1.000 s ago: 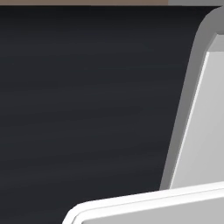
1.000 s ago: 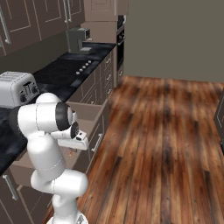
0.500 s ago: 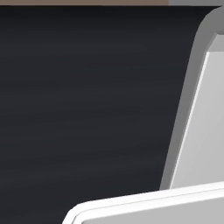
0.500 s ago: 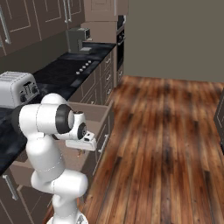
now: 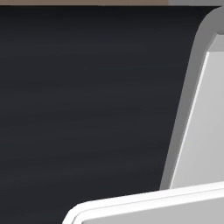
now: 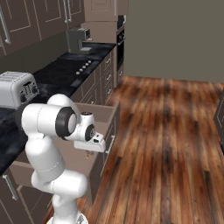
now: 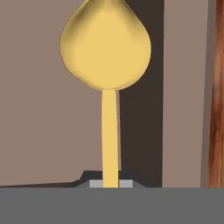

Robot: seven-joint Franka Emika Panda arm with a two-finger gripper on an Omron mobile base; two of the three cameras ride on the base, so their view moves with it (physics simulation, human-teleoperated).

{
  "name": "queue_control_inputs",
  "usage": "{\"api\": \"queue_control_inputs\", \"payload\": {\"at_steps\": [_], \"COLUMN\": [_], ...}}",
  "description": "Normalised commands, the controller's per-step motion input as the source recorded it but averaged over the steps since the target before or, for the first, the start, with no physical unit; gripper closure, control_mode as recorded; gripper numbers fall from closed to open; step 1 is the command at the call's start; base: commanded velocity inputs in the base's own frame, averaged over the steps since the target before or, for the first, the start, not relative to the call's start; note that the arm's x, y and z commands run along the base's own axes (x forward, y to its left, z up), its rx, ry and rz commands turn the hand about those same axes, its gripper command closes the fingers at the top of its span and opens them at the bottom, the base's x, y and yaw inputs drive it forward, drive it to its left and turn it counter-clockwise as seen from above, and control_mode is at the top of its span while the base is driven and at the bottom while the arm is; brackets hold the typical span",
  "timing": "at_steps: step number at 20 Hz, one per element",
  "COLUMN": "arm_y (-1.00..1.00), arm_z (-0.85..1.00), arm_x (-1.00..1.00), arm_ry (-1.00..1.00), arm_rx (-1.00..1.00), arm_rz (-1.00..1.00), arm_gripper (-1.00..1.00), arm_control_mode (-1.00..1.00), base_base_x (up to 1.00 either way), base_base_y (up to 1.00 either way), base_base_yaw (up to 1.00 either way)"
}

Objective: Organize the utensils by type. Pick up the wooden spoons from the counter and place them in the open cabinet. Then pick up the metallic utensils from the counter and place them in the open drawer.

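Glossy plank floor [image 6: 175, 131], grey wall [image 6: 175, 39]

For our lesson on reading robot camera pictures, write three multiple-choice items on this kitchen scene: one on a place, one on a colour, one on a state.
1. Where is the gripper?
A. over the open drawer
B. at the toaster
C. above the floor by the oven

2. What colour is the head of the held spoon?
A. silver
B. yellow
C. black

3. What state is the gripper in?
A. wide open
B. shut on nothing
C. shut on the spoon's handle

Answers:
1 A, the right base view shows the hand above the pulled-out drawer.
2 B, the hand view shows a bright yellow round head.
3 C, the thin handle runs down between the fingertips.
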Motion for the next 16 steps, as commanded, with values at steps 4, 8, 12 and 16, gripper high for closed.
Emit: {"api": "queue_control_inputs", "payload": {"at_steps": [4,8,12,16], "arm_y": [-0.44,-0.48,-0.24,-0.04], "arm_z": [0.00,0.00,0.00,0.09], "arm_x": [0.00,0.00,0.02,0.00], "arm_ry": [0.00,0.00,0.00,0.00], "arm_rx": [0.00,0.00,0.00,0.00], "arm_rz": [0.00,0.00,0.01,0.01], "arm_gripper": [1.00,1.00,1.00,1.00], "arm_control_mode": [-1.00,-1.00,-1.00,-1.00], "base_base_x": [0.00,0.00,0.00,0.00], "base_base_y": [0.00,0.00,0.00,0.00], "base_base_yaw": [0.00,0.00,0.00,0.00]}}
